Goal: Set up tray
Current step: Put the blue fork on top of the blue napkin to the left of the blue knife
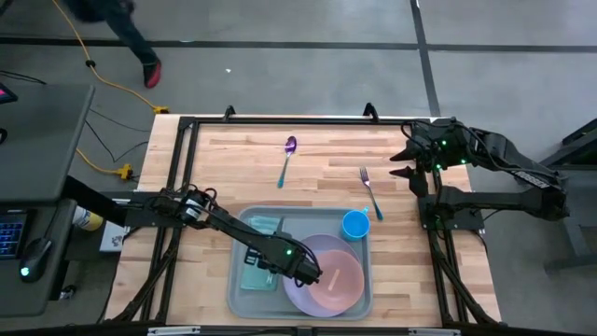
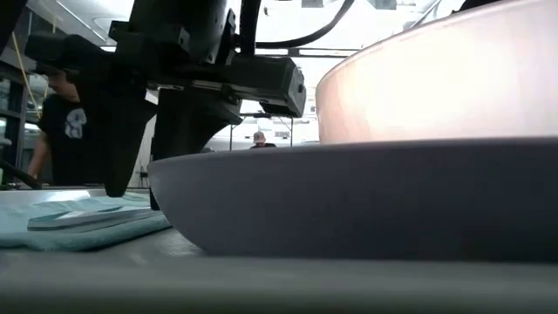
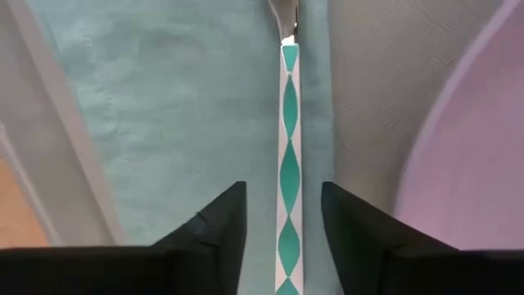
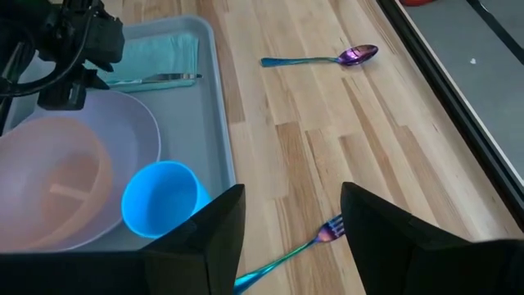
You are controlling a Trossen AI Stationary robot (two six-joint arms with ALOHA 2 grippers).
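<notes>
The pale grey-green tray (image 1: 237,289) sits at the table's near edge. A folded teal napkin (image 3: 180,106) lies flat in its left half. A knife rests on the napkin; its handle (image 3: 290,123) is white with teal diamonds. My left gripper (image 3: 282,192) is low over the napkin and open, one finger on each side of the handle with a gap to it. My right gripper (image 4: 291,192) hovers open near the table's far right corner, above the fork (image 4: 304,244).
In the tray's right half a pink bowl (image 1: 338,280) sits on the lavender plate (image 1: 320,248), with a blue cup (image 1: 355,224) at the far right corner. The fork (image 1: 371,193) and an iridescent spoon (image 1: 287,159) lie on bare wood beyond the tray. People stand behind the table.
</notes>
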